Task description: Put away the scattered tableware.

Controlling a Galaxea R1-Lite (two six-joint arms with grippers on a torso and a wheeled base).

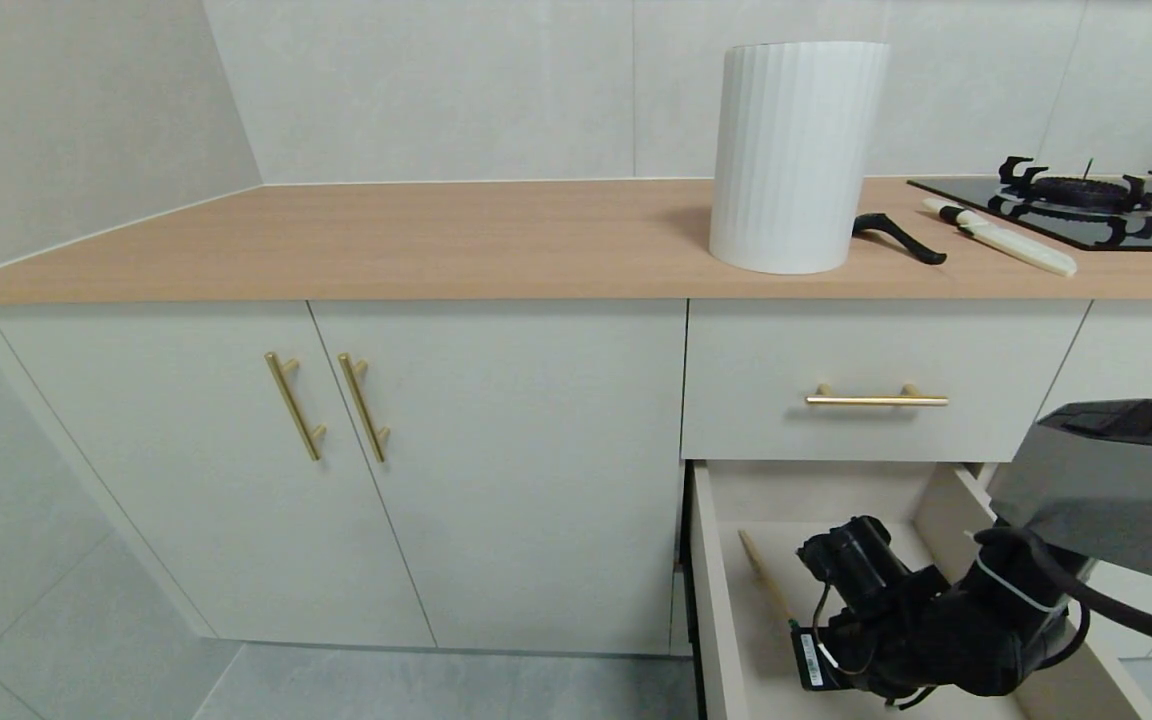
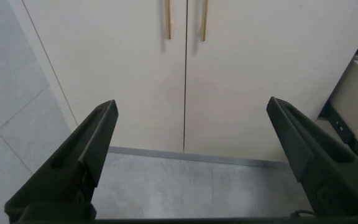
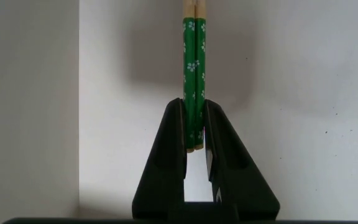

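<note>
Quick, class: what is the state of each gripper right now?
Left gripper: jaws open, holding nothing.
Right gripper: jaws closed on a pair of green chopsticks, at the open drawer.

Before you, a wooden countertop (image 1: 436,240) carries a tall white ribbed canister (image 1: 796,155), a black utensil handle (image 1: 901,238) just beside it, a cream knife (image 1: 1001,237) and a black hob (image 1: 1136,235).

Soft, even overhead light. The white canister (image 1: 796,150) casts a faint shadow on the countertop (image 1: 436,240); the chopsticks (image 3: 194,74), a diffuse one on the drawer floor (image 3: 303,124). Cabinet doors (image 1: 356,520) look slanted near the head view's left edge.
</note>
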